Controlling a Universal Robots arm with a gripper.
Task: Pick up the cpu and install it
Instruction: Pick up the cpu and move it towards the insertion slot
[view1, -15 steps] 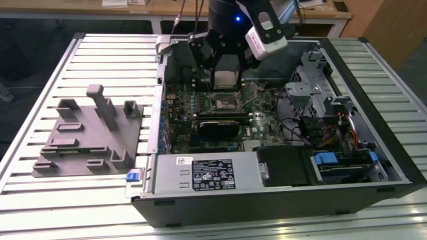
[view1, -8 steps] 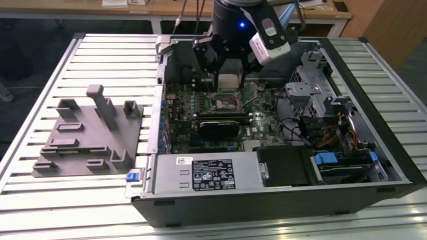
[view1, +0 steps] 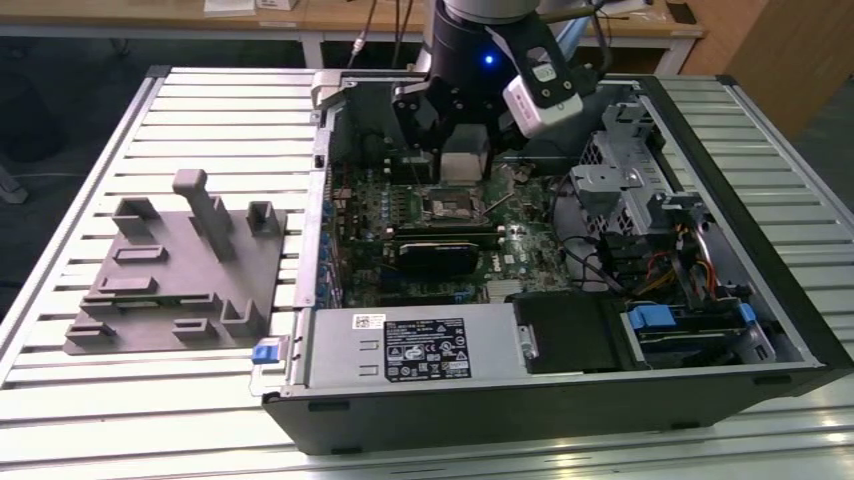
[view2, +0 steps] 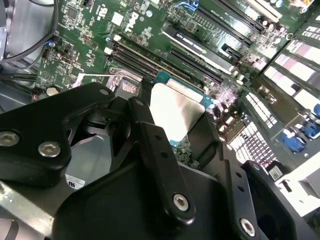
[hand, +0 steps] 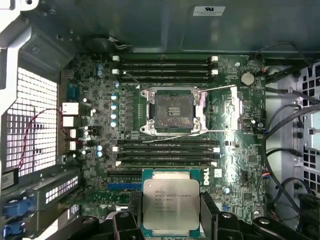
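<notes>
Tool gripping the cpu inside the computer case

The tool was closed on the cpu, silvery top showing, above the motherboard; the open socket lay apart from it; the computer case sat on the counter.

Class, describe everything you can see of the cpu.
The cpu is a thin square chip: pale silvery metal lid with faint print, on a green board rim. The gripper's black fingers clamp two opposite edges, holding it flat above the motherboard, apart from the empty socket.
</notes>
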